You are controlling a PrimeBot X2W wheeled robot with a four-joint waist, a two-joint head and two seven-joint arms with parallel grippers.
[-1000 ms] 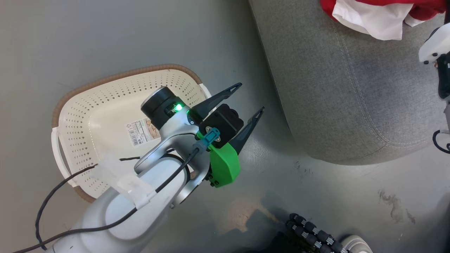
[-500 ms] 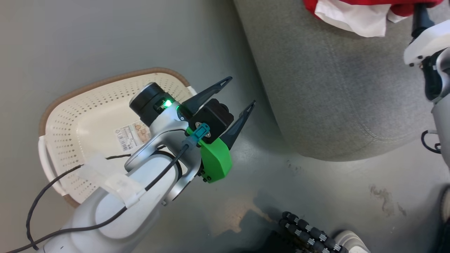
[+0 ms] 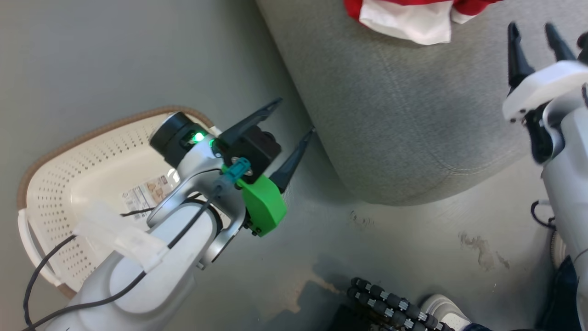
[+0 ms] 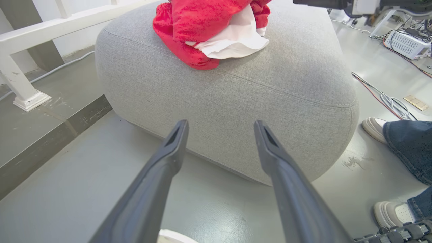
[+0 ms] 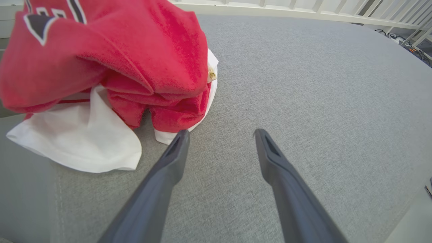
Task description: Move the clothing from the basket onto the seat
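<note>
The basket (image 3: 69, 184) sits on the floor, its barcode sticker (image 3: 142, 197) too small to read. Between it and the seat (image 3: 404, 138), the left gripper (image 3: 295, 116) hangs spread wide and empty. The clothing (image 3: 404, 23) lies heaped near the seat's edge, where the task wants it, its dark lettering cropped. The right gripper (image 3: 530, 28) gapes beside it, empty.

No legible text (sticker (image 3: 143, 196) in basket (image 3: 59, 193) too small)

seat (image 5: 320, 84) top beside clothing (image 5: 118, 60) heap is bare, passable. floor (image 3: 206, 69) gap between basket (image 3: 59, 184) and seat open. person's shoe (image 4: 373, 126) near seat corner blocks there.
</note>
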